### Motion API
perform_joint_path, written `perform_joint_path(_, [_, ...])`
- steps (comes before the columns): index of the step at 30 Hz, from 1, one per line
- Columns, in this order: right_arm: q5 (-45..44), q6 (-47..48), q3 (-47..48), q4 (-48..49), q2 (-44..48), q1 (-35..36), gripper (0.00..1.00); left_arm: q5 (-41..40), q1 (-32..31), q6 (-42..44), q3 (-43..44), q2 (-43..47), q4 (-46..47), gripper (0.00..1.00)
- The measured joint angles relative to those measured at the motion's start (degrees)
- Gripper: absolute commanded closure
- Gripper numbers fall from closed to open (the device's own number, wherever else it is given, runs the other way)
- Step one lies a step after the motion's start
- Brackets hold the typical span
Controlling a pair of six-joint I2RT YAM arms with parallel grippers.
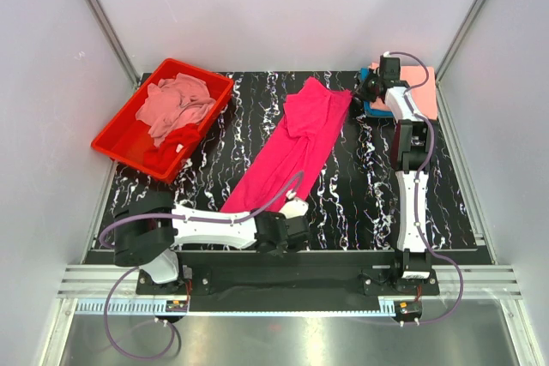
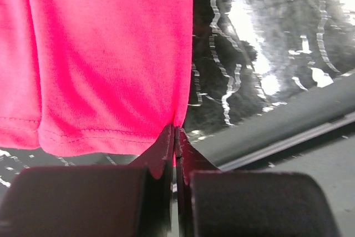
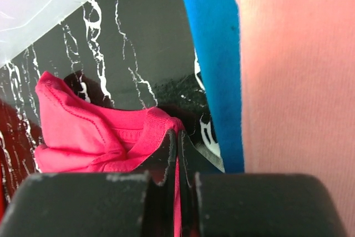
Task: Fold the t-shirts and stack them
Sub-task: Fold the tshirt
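Note:
A hot pink t-shirt [image 1: 296, 143] lies stretched in a long band across the black marbled table [image 1: 214, 160]. My left gripper [image 1: 290, 209] is shut on its hem corner [image 2: 178, 123] at the near end. My right gripper [image 1: 358, 92] is shut on its collar [image 3: 155, 131] at the far end. A folded salmon-peach t-shirt [image 1: 420, 92] lies on a folded teal-blue t-shirt [image 1: 375, 109] at the back right; both also show in the right wrist view, the salmon-peach one [image 3: 294, 76] and the teal-blue one [image 3: 213, 54].
A red plastic tray [image 1: 124, 139] at the back left holds a crumpled dusty pink t-shirt [image 1: 176, 102] and a red t-shirt [image 1: 176, 139]. Grey walls enclose the table on three sides. The table's near edge [image 2: 266, 137] runs just beside the left gripper.

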State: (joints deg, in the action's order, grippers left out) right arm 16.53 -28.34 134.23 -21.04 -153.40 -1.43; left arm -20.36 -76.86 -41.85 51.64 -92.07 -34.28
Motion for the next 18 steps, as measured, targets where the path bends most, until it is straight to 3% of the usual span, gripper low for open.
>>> perform_joint_path(7, [0.59, 1.33, 2.36, 0.2, -2.03, -0.28, 0.99, 2.62, -0.24, -1.03, 2.84, -1.38, 0.46, 1.0])
perform_joint_path(10, [0.52, 1.64, 4.98, 0.17, -3.41, -0.35, 0.94, 4.33, -0.28, -1.95, 5.16, -3.63, 1.66, 0.99])
perform_joint_path(12, [0.5, 1.84, 6.8, 0.22, -4.37, -0.39, 0.88, 5.75, -0.28, -2.54, 6.71, -5.29, 2.82, 0.86])
perform_joint_path(14, [0.48, 2.05, 8.26, 0.5, -5.16, -0.46, 0.83, 7.52, -0.28, -3.48, 8.2, -6.64, 3.82, 0.63])
perform_joint_path(15, [0.48, 2.23, 8.85, 0.7, -5.51, -0.5, 0.76, 8.48, -0.31, -3.72, 8.87, -7.19, 4.24, 0.57])
perform_joint_path(18, [0.46, 2.91, 10.8, 1.05, -6.12, -0.74, 0.67, 10.69, -0.46, -4.9, 10.71, -7.8, 4.31, 0.51])
